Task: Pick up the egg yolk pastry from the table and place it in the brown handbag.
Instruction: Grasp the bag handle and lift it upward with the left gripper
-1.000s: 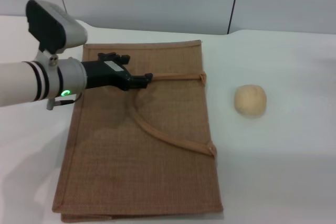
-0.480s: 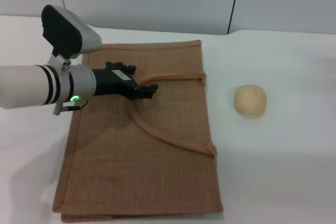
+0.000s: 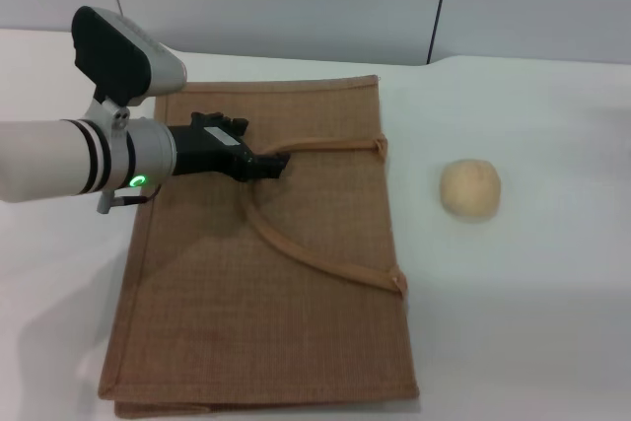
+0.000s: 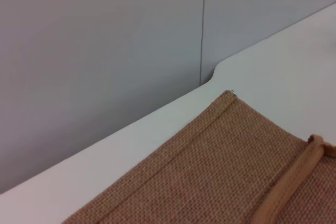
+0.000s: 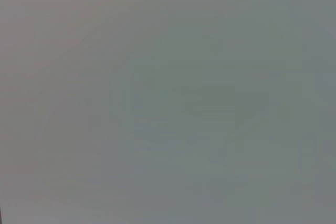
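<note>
Item: left claw, black, at the end of a white arm reaching in over the brown handbag. Its tips sat at the bend of the upper strap handle, apparently touching it; the tips were apart, not pinched on the strap.

Item: brown handbag, lying flat on the white worktop, directly beneath the claw, mouth not visibly open. The left wrist view showed only a bag corner, a length of strap and the wall.

Item: egg yolk pastry, pale round ball on the worktop, well apart from the left claw, beyond the bag's strap-anchor edge and clear of it, untouched.

Item: right claw, not in view; its wrist view showed a blank grey surface.

Step judged in hand: taking the handle to open the bag, ahead of any pickup. Next move judged to call for a secure pinch on the strap, then a lift to part the mouth; the pastry remained to be fetched.
</note>
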Robot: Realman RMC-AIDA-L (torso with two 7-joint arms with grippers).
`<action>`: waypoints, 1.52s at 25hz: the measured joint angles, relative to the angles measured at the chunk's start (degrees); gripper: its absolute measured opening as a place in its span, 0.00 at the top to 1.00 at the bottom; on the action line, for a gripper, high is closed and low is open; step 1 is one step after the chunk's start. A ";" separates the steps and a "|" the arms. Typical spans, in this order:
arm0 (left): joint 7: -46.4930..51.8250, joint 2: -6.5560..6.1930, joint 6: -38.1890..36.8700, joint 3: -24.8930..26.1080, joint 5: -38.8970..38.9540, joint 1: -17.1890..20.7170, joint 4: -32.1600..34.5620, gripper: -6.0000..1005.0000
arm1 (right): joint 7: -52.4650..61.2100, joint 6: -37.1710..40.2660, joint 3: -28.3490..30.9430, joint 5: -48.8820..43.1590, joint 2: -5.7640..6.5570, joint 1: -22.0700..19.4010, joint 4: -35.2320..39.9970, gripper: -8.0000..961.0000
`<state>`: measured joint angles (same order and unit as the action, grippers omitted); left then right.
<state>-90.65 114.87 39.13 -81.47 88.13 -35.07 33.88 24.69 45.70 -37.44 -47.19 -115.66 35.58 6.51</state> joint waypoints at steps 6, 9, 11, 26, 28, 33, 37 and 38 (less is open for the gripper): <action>0.69 0.00 -0.07 0.00 -1.02 -0.32 -0.26 0.14 | 0.00 0.00 -0.09 0.17 0.00 0.02 0.00 0.07; 1.33 0.00 -0.10 0.00 -1.48 -0.83 -0.61 0.19 | 0.00 0.00 -0.14 0.24 0.00 0.08 0.00 0.07; 1.54 0.00 -0.11 0.00 -1.52 -0.88 -0.63 0.24 | 0.00 0.00 -0.14 0.26 0.00 0.15 0.00 0.07; 2.74 1.06 -1.50 0.00 -2.17 -1.22 -0.76 0.36 | 0.02 0.00 -0.15 0.26 0.00 0.38 -0.18 0.07; 3.13 1.12 -1.57 0.00 -2.18 -1.23 -0.76 0.44 | 0.03 0.00 -0.13 0.26 0.00 0.45 -0.24 0.07; 5.33 0.98 -1.74 -0.01 -3.10 -1.40 -0.68 0.66 | 0.06 0.00 -0.13 0.26 0.00 0.60 -0.31 0.07; 6.55 1.06 -2.15 -0.01 -5.28 -1.75 -0.51 0.82 | 0.07 0.00 -0.03 0.29 0.00 0.63 -0.41 0.07; 6.71 1.14 -2.25 0.00 -5.63 -1.93 -0.52 0.83 | 0.08 0.00 -0.02 0.30 0.00 0.63 -0.42 0.07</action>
<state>-83.94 116.00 36.87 -81.47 82.50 -36.99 33.36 24.77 45.70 -37.46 -46.88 -115.66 36.21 6.09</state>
